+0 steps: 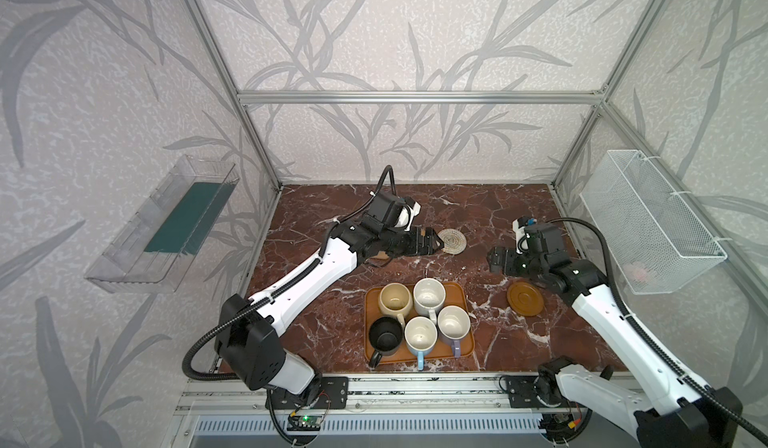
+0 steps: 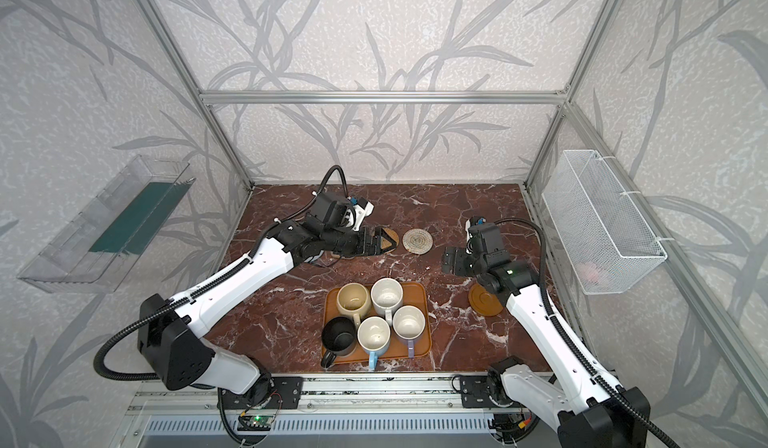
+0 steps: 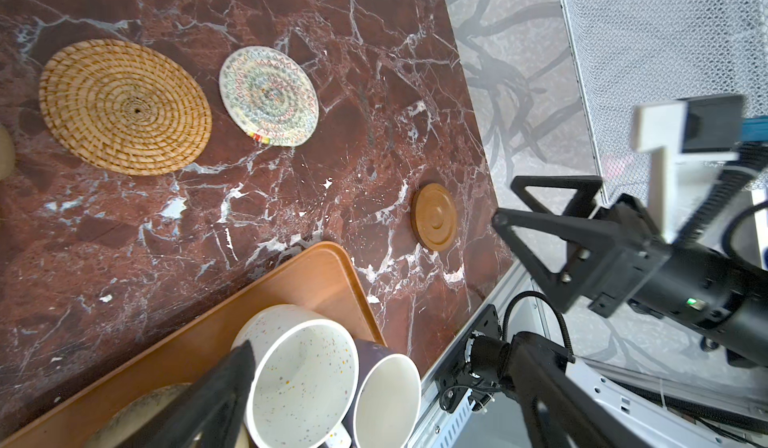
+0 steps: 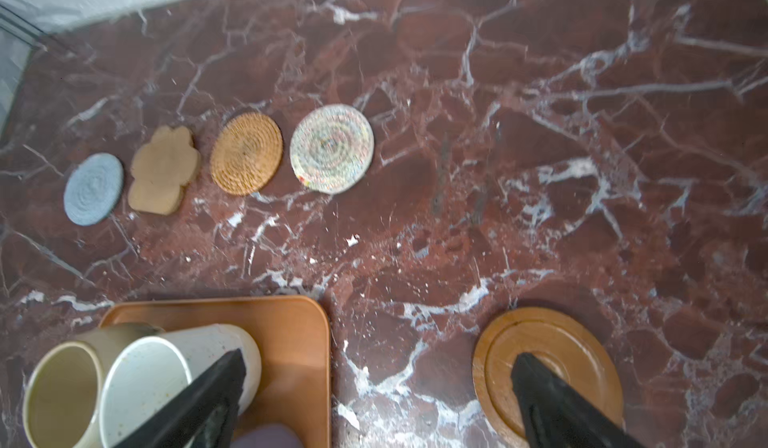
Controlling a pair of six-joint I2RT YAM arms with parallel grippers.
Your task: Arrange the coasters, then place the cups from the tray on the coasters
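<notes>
In the right wrist view, four coasters lie in a row at the back: grey-blue (image 4: 93, 188), tan paw (image 4: 164, 176), golden rattan (image 4: 246, 153) and whitish rope (image 4: 331, 148). The brown wooden disc (image 1: 525, 298) lies apart, right of the tray (image 1: 371, 304). On the tray stand the beige (image 1: 395, 298), speckled white (image 1: 429, 296), black (image 1: 385, 336), light blue (image 1: 420, 336) and lavender (image 1: 453, 325) cups. My left gripper (image 1: 432, 240) hovers open over the rattan coaster, holding nothing. My right gripper (image 1: 496, 261) is open and empty, above the table behind the disc.
A white wire basket (image 1: 648, 221) hangs on the right wall and a clear plastic bin (image 1: 166, 225) on the left wall. The left arm covers the grey-blue and paw coasters in both top views. Aluminium frame posts edge the marble table.
</notes>
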